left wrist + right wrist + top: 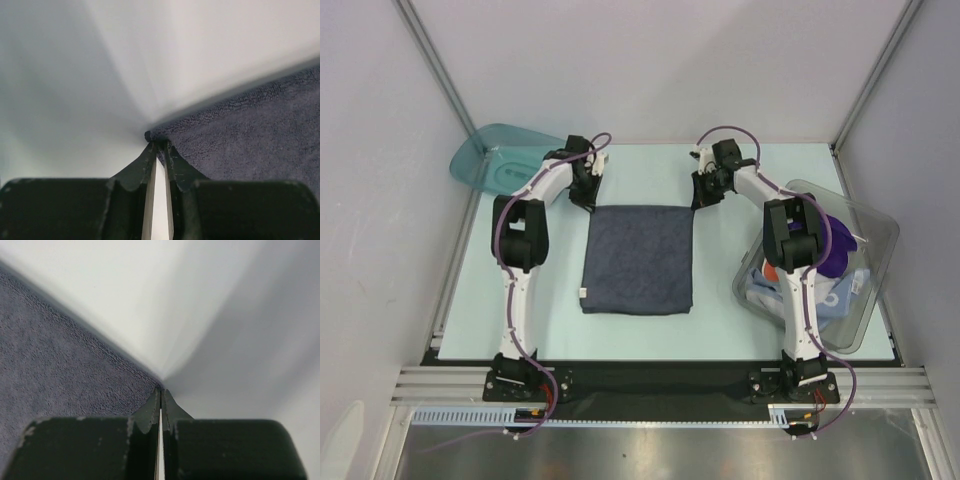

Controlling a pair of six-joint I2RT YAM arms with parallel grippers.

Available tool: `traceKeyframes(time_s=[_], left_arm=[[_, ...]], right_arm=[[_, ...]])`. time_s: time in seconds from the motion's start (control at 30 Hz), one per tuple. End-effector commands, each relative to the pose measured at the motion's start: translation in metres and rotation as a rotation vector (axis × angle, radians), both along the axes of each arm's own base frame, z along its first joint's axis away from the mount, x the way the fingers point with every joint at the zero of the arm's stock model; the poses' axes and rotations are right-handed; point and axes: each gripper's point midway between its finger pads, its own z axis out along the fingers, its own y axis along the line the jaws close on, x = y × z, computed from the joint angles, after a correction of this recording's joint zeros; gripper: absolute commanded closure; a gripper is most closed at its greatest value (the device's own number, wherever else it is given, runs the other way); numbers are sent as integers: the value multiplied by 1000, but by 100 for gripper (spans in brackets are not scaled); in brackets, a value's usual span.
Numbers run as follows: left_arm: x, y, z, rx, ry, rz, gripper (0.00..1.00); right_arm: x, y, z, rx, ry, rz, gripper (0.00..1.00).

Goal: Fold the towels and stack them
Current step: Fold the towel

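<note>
Dark grey-blue towel [640,258] lies flat in the middle of the worktop [560,330]. The left end effector [159,144] is clamped on its far left corner, the right end effector [161,389] on its far right corner.

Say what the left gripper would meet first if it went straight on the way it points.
The corner of the dark grey-blue towel, already between the left gripper's fingertips; beyond it, probably the table.
</note>
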Motion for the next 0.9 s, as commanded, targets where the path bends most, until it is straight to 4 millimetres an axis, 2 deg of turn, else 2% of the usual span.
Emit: traceKeyframes(time_s=[0.0,0.13,0.27,0.37,0.43,0.63,0.7,0.77,0.87], left_arm=[[14,6,-8,53,-18,52,83],[20,11,-3,78,-45,68,80],[28,6,16,58,-92,33,70],[32,-2,30,20,-131,-23,57],[34,-7,34,0,-145,-69,53],[39,-9,28,20,-156,-158,50],[41,-12,26,21,-154,-178,53],[40,-10,17,37,-134,-189,55],[32,-15,10,16,-102,-215,59]], right_arm=[[20,-7,3,-62,-71,1,100],[20,-4,1,-67,-72,24,100],[19,-3,0,-72,-74,39,100],[16,0,-1,-71,-69,52,99],[14,2,-1,-68,-65,64,97],[12,2,-2,-67,-59,76,96],[12,2,-2,-67,-61,76,96],[12,1,-3,-69,-58,74,97],[13,0,-2,-63,-57,71,97]])
